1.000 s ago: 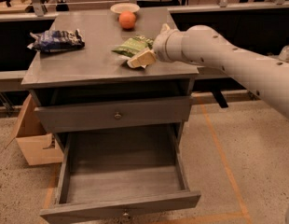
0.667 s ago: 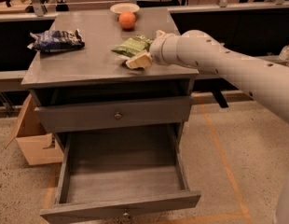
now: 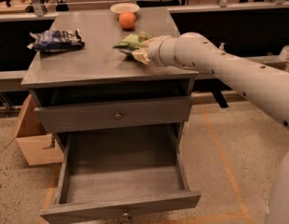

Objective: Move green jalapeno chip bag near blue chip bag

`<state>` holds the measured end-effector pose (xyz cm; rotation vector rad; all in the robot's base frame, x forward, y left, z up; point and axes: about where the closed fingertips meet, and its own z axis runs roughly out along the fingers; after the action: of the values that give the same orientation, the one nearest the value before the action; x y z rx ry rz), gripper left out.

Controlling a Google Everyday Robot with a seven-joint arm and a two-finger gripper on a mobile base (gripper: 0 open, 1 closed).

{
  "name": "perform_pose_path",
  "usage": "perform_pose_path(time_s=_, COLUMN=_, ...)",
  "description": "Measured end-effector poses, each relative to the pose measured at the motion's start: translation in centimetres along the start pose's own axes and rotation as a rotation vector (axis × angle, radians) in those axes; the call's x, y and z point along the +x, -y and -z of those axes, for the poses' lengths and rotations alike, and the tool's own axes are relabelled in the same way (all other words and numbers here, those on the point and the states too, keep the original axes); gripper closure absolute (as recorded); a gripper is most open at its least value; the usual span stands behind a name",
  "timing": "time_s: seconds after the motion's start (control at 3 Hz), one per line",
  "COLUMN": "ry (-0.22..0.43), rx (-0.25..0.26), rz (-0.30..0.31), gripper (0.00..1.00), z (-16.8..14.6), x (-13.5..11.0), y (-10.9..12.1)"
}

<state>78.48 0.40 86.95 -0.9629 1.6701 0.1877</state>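
Observation:
The green jalapeno chip bag [image 3: 129, 42] lies on the grey cabinet top [image 3: 88, 62], right of centre. My gripper [image 3: 141, 54] is at the bag's right, near edge, touching it, and the wrist hides part of the bag. The blue chip bag [image 3: 57, 39] lies at the top's left side, well apart from the green bag. The arm reaches in from the right.
An orange [image 3: 127, 20] and a white plate [image 3: 124, 7] sit at the back of the cabinet top. The lower drawer [image 3: 121, 181] is pulled out towards me. A cardboard box [image 3: 32, 141] stands on the floor at the left.
My gripper and wrist have shifted a little to the left along the top, and the green bag has bunched up in about the same place. The blue bag and the orange have not moved.

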Motion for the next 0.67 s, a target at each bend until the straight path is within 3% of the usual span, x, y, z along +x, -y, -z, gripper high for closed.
perform_pose_path(time_s=0.33, ry=0.029, rx=-0.021, rz=0.005, gripper=0.85, z=-1.0, x=-0.9, y=-0.3)
perform_pose_path(time_s=0.67, ry=0.073, rx=-0.098, rz=0.039, gripper=1.0, z=-2.8, x=-2.6, y=-1.9)
